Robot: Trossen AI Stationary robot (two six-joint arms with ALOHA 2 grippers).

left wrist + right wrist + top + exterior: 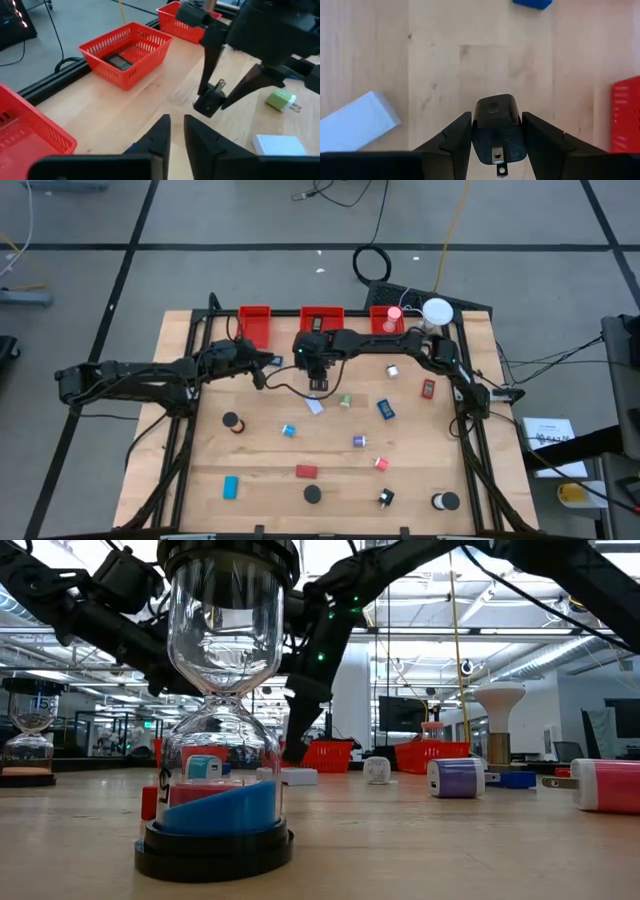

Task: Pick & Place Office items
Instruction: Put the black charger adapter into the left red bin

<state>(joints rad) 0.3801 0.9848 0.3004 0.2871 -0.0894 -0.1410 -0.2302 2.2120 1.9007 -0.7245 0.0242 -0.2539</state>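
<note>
Pincer of the left arm point(262, 366), its fingers point(159, 134) drawn almost together on nothing, hangs just left of the middle red bin point(321, 321). Right pincer point(492, 131) grips a black plug adapter point(496, 129) (prongs showing) just in front of that bin, above the counter point(262, 480). Nearer the front from the bin lie a white block point(314, 406) and a green plug point(345, 400), with the other office items scattered farther out.
</note>
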